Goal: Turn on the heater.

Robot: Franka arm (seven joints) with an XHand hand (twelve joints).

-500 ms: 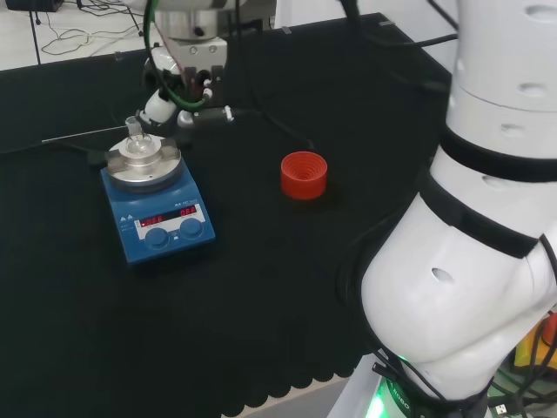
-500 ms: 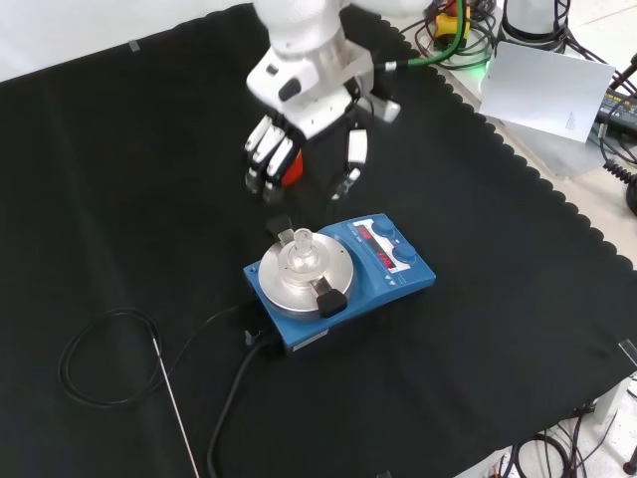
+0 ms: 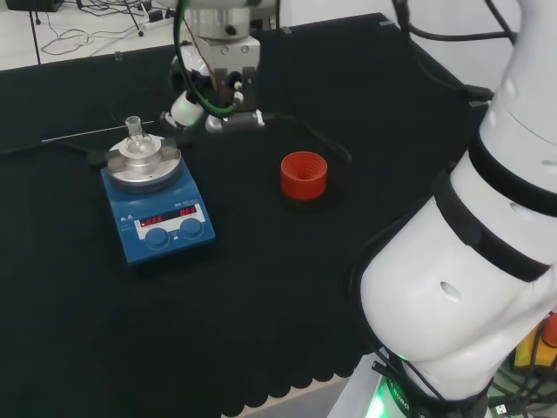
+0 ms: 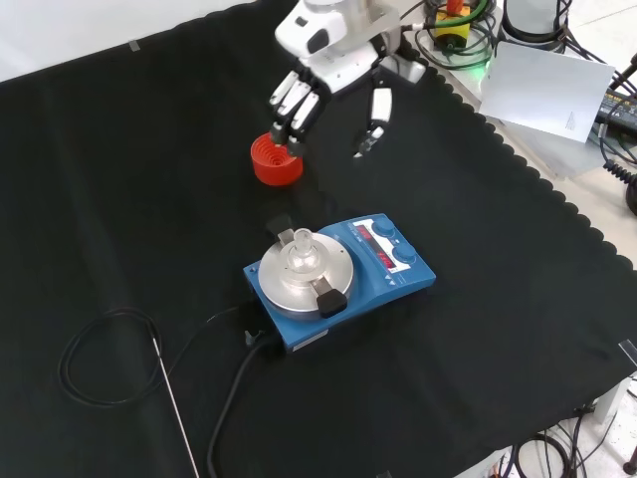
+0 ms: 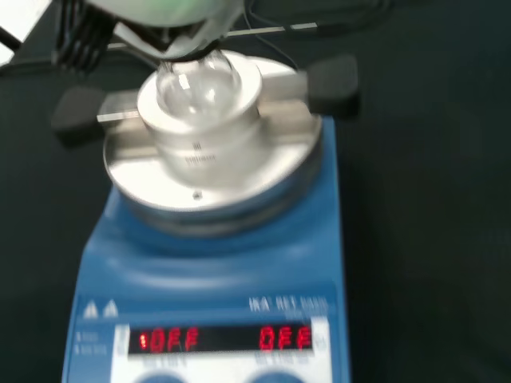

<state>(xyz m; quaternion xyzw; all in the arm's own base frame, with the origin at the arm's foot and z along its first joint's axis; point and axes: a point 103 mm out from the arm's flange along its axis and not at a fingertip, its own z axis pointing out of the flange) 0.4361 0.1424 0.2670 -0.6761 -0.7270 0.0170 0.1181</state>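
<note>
The heater (image 4: 338, 279), a blue box with a round metal plate on top, sits on the black tabletop (image 4: 119, 179) near the middle of the front view, and toward the left in the head view (image 3: 157, 205). A small clear flask (image 4: 302, 249) stands in a metal block at the centre of the plate, with a black-tipped bar across the block. On the heater's sloped front panel two red displays (image 5: 231, 339) glow, and two blue knobs (image 3: 167, 233) sit side by side just below them. The hand (image 4: 333, 75) hangs in the air above the cloth, farther off than the heater in the front view and well apart from it; its fingers (image 4: 289, 105) are relaxed and spread, pointing down, with the thumb (image 4: 376, 115) set apart from them, and it holds nothing. In the head view the hand (image 3: 213, 100) is beyond the heater and a little to its right. A red ribbed ring (image 4: 276, 161) rests on the cloth beyond the heater in the front view, just under the fingertips in that view though I cannot tell whether they touch it; in the head view it lies to the right of the heater (image 3: 304, 175). A black cable (image 4: 229, 398) runs from the near left corner of the heater toward the near edge, and a thin probe rod (image 4: 174, 403) lies on the cloth to the left of it beside a loop of cable.
</note>
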